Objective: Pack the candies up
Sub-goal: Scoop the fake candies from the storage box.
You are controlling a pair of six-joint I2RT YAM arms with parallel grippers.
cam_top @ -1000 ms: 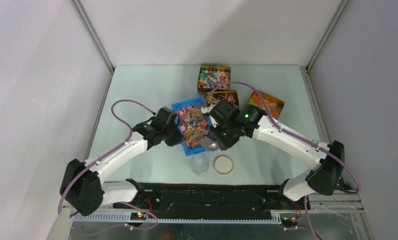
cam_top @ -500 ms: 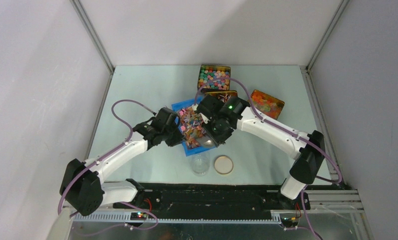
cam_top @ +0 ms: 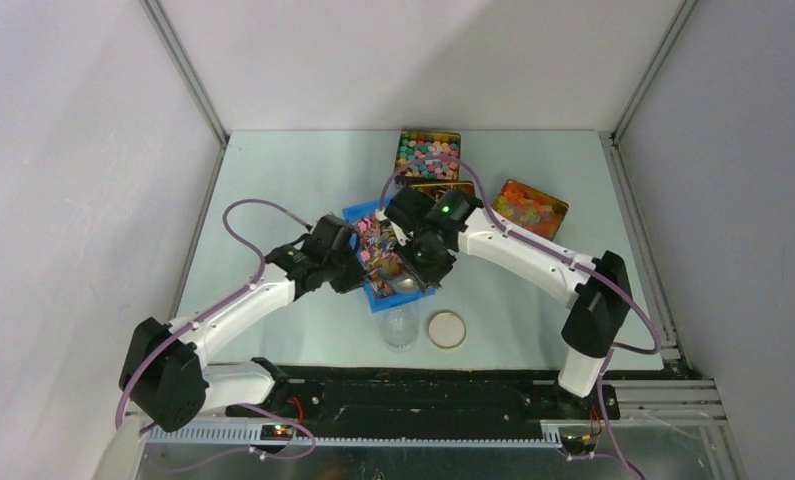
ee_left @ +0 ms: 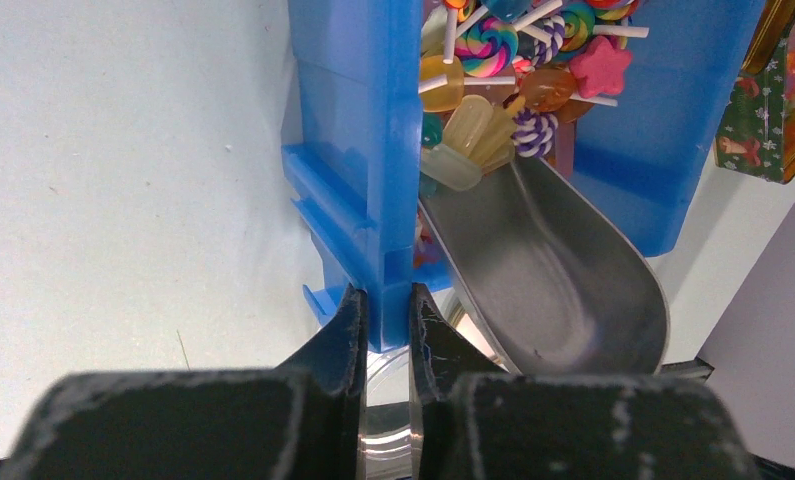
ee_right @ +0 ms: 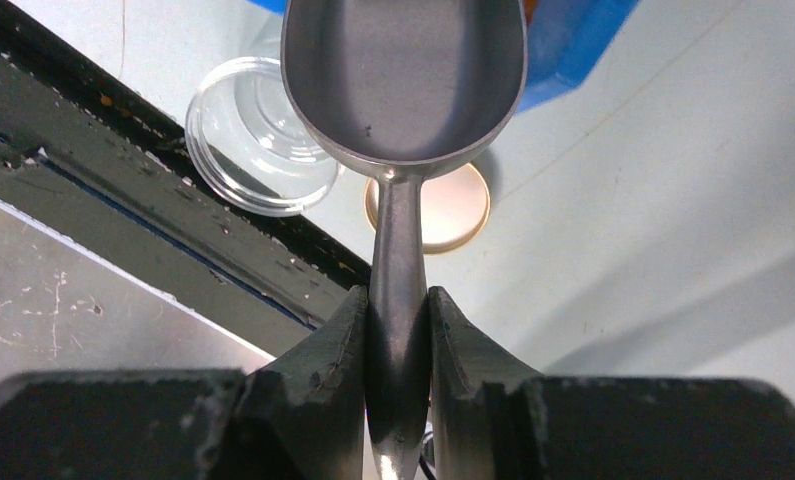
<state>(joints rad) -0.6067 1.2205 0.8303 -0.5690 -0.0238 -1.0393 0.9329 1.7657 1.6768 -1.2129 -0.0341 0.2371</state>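
Note:
The candies [cam_top: 381,247] are small mixed sweets, orange, pink, purple and white, piled in a blue tray [cam_top: 361,215]. In the left wrist view the candies [ee_left: 503,60] show white sticks. My left gripper [cam_top: 350,263] is shut on the blue tray's side wall [ee_left: 388,200]; its jaws [ee_left: 386,312] pinch the wall's near end. My right gripper [cam_top: 419,262] is shut on the handle of a metal scoop [cam_top: 408,284]. The scoop's bowl [ee_right: 403,80] is empty, and its mouth [ee_left: 553,270] lies against the pile at the tray's near end. My right gripper [ee_right: 398,315] grips the thin handle.
A clear glass jar [cam_top: 400,327] stands open just in front of the tray, its round lid [cam_top: 447,329] beside it on the right. Behind the tray are a tin of pastel balls [cam_top: 428,153], a tin of orange-yellow jellies [cam_top: 531,207] and a third tin [cam_top: 445,187], mostly hidden.
My right arm has moved slightly left, keeping the scoop at the tray's near end. The left arm and the tray have stayed put.

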